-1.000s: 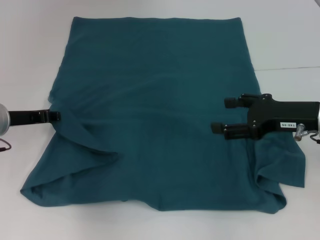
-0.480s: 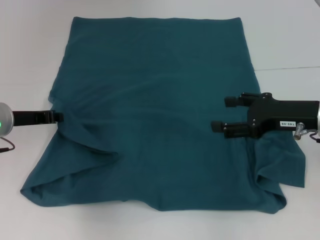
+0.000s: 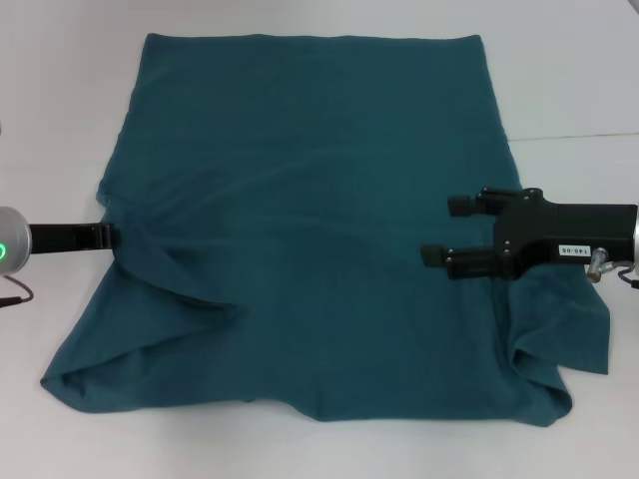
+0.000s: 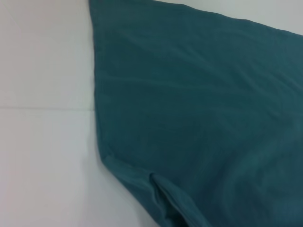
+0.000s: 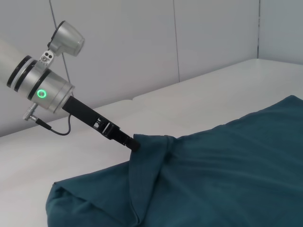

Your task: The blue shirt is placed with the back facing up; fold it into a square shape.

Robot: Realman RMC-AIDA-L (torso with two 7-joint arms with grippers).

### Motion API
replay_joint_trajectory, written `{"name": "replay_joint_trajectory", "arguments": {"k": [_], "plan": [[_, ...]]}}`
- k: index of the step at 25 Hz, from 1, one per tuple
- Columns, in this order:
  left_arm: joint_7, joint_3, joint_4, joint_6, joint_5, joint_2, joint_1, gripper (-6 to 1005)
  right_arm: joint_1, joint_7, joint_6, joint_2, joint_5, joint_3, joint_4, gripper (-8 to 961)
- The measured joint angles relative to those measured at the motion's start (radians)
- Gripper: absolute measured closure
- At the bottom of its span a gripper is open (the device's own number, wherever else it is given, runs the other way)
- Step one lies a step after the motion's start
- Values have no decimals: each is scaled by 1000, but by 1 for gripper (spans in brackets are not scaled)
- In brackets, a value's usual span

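The blue shirt lies spread on the white table, its near corners rumpled and folded over. At its left edge my left gripper is shut on the cloth, which rises in a peaked fold around the tip; the right wrist view shows the same gripper buried in the raised shirt. My right gripper hovers over the shirt's right side, open, with nothing between its fingers. A broad part of the shirt and bare table appear in the left wrist view.
White table surrounds the shirt on all sides. A seam line in the tabletop runs off to the right. Grey wall panels stand behind the table.
My left arm has slid a little to the right, toward the shirt, and the fold beside its tip has bunched slightly more. The right gripper has barely moved.
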Motion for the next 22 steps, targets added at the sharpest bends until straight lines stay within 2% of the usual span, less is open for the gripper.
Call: {"name": "replay_joint_trajectory", "arguments": {"k": [4, 11, 19, 22], "plan": [[0, 8, 6, 1, 0, -6, -9, 999, -1, 0, -1, 0, 0, 0, 6, 27], [0, 11, 15, -2, -1, -29, -67, 959, -3, -1, -3, 0, 0, 0, 13, 27], [6, 12, 12, -84, -2, -71, -118, 913, -7, -8, -3, 0, 0, -2, 20, 27], [5, 14, -4, -131, -24, -79, -123, 868, -6, -14, -3, 0, 0, -2, 26, 27]]}}
